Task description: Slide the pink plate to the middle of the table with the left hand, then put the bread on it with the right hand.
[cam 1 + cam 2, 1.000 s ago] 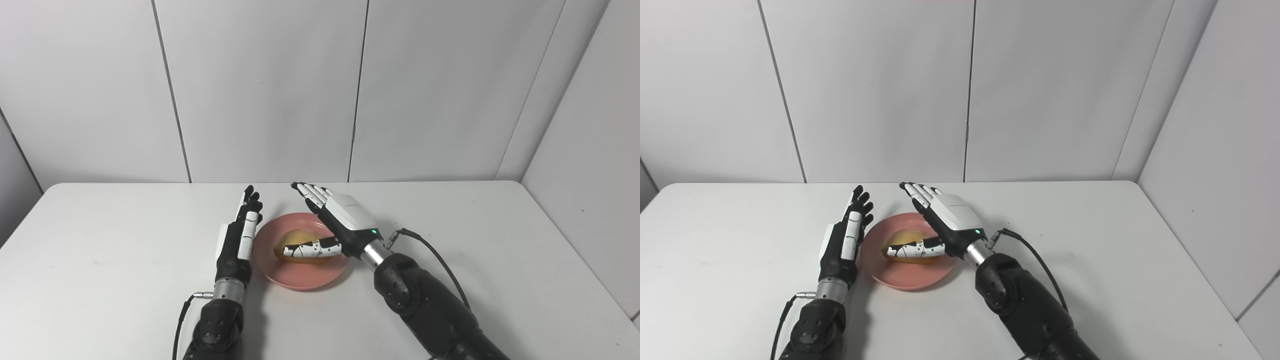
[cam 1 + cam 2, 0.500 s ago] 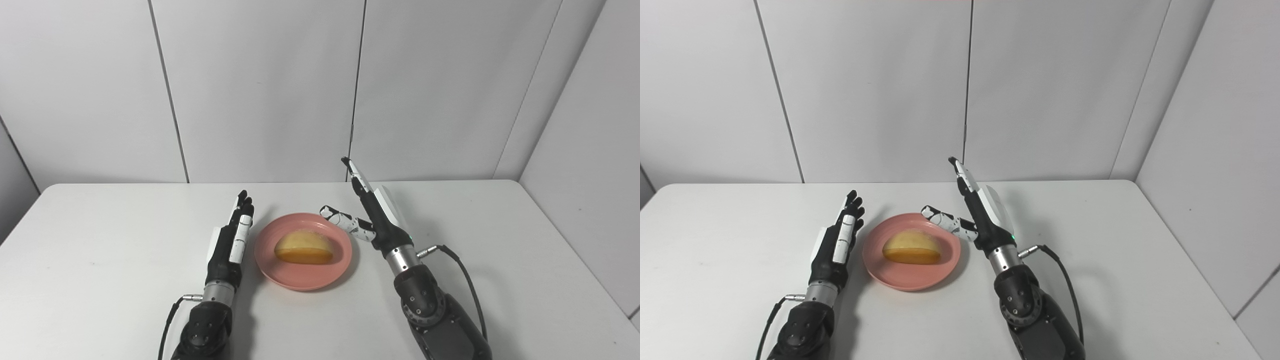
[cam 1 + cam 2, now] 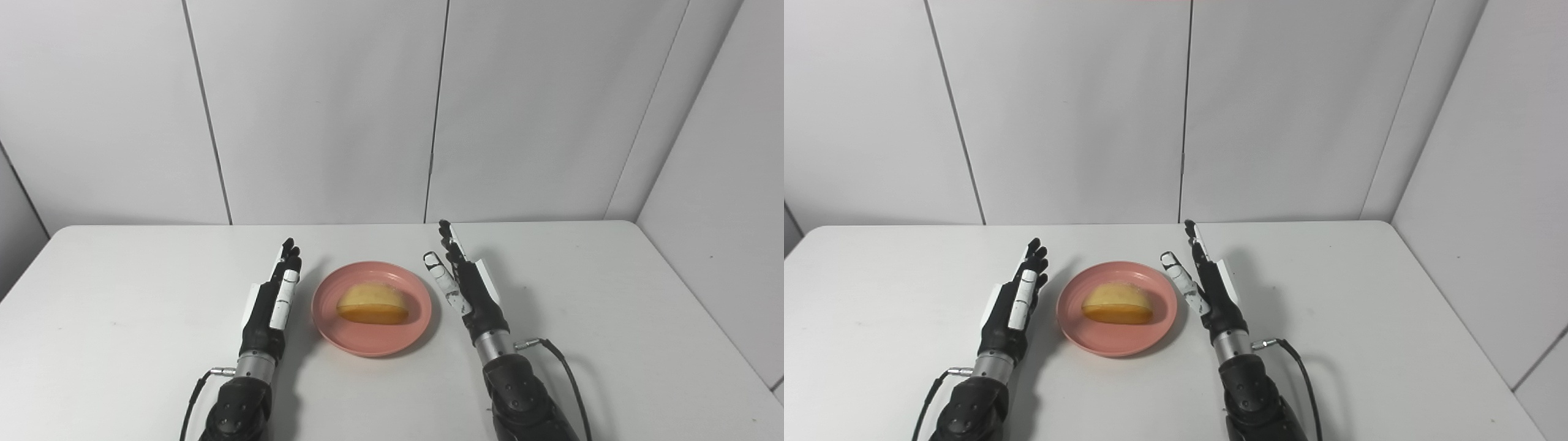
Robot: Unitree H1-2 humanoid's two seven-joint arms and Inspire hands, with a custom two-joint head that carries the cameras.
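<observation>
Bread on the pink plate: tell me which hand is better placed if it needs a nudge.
Right, narrowly. The right hand stands open beside the plate, nearest the bread; the left hand is a little farther off.

We see the pink plate near the middle of the white surface, with the bread lying on it, flat side toward us. Our left hand sits just to the left of the plate, fingers stretched out and pointing away, holding nothing. Our right hand sits just to the right of the plate, likewise stretched and empty, its thumb angled toward the rim without touching. Grey panelled walls stand behind.
</observation>
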